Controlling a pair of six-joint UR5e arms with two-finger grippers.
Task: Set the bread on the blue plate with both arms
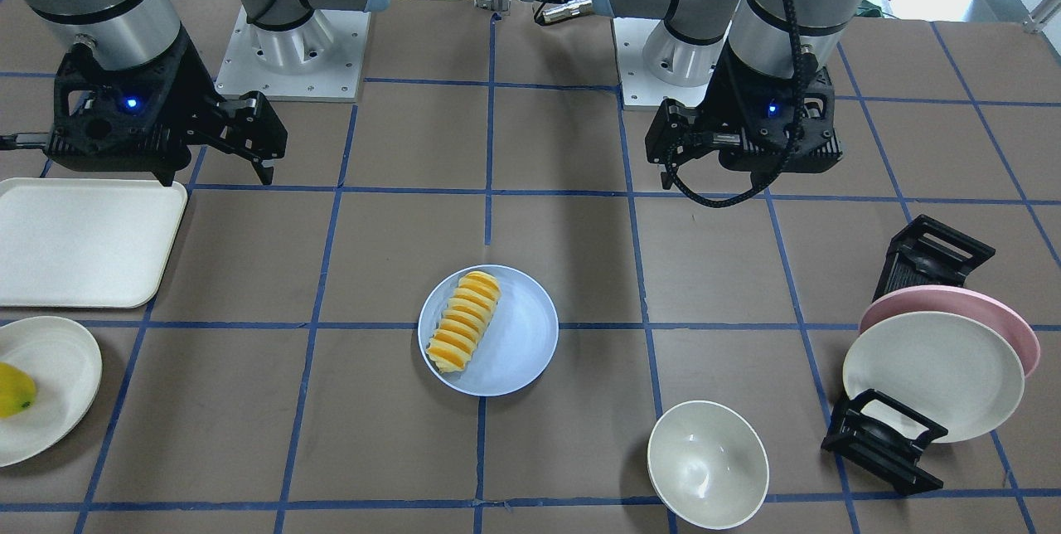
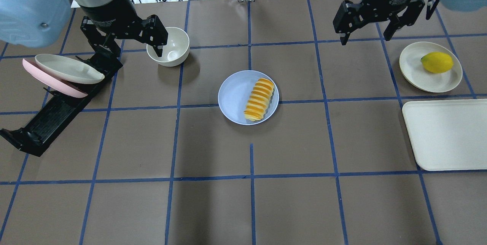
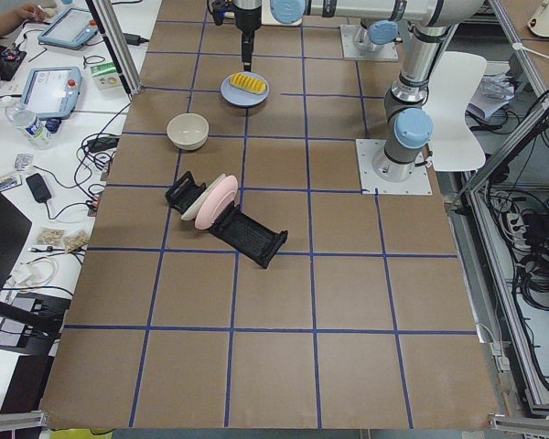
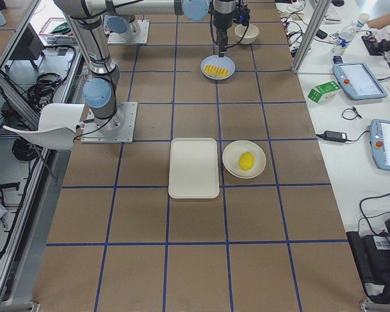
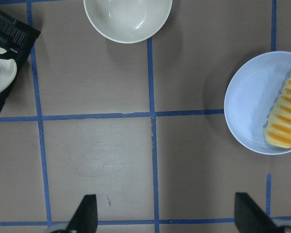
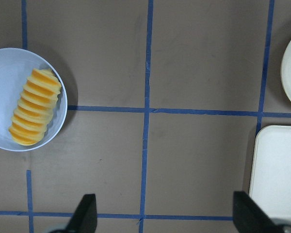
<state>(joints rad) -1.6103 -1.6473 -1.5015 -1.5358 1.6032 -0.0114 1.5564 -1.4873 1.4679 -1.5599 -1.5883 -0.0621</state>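
Observation:
The bread [image 2: 259, 99] lies on the right half of the blue plate [image 2: 234, 93] at the table's middle; they also show in the front view as bread [image 1: 464, 320] on plate [image 1: 518, 335]. My left gripper [image 2: 129, 49] is open and empty, raised near the white bowl, far left of the plate. My right gripper [image 2: 366, 39] is open and empty, raised far right of the plate. In the left wrist view the bread [image 5: 286, 124] is at the right edge. In the right wrist view the bread [image 6: 35, 107] is at the left.
A white bowl [image 2: 168, 46] stands off to the side of my left gripper. A black dish rack [image 2: 57, 112] holds a pink plate [image 2: 57, 85] and a cream plate [image 2: 66, 69]. A yellow fruit [image 2: 436, 62] sits on a cream plate [image 2: 412, 66]. A cream tray [image 2: 449, 134] lies right.

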